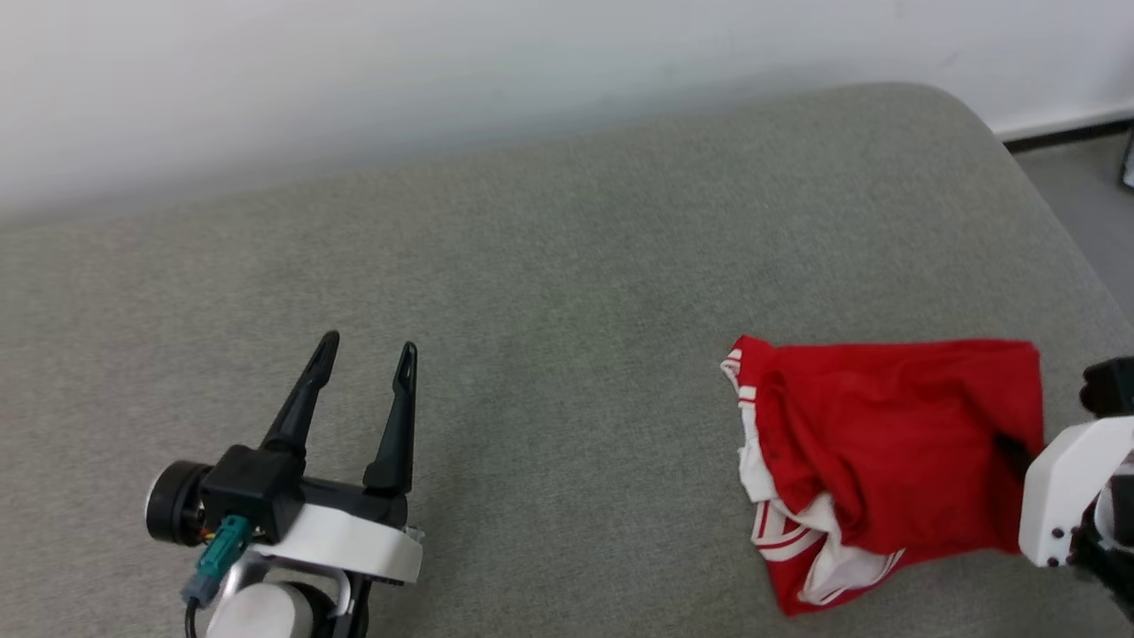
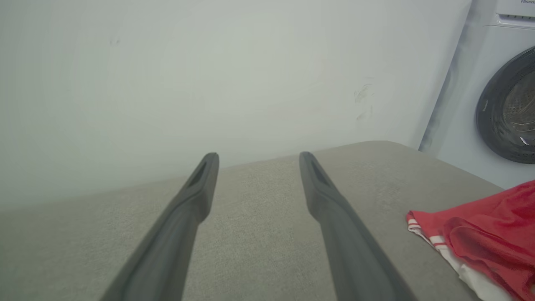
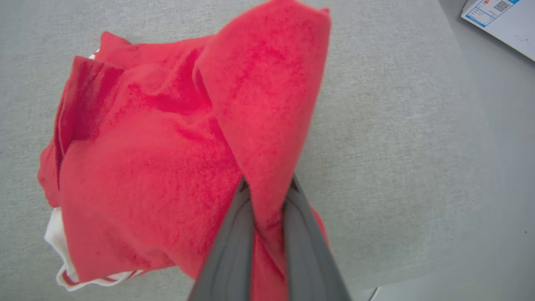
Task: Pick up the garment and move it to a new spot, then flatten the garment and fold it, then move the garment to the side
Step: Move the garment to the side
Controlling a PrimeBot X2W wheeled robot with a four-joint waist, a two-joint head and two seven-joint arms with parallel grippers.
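Observation:
The garment (image 1: 886,443), a red shirt with white striped trim, lies bunched on the right side of the grey cushion (image 1: 549,292). My right gripper (image 3: 269,188) is shut on a fold of the garment (image 3: 167,167), the red cloth pinched between its two fingers and pulled up toward the camera. In the head view the right arm's white wrist (image 1: 1063,478) sits at the garment's right edge, its fingers hidden by the cloth. My left gripper (image 1: 368,354) stands open over bare cushion at the lower left, far from the garment (image 2: 485,234), with nothing between its fingers (image 2: 200,184).
A white wall runs behind the cushion. A washing machine (image 2: 501,104) stands off the cushion's far right end. The cushion's right edge (image 3: 480,167) drops to grey floor, where the white machine stands with a printed label on it.

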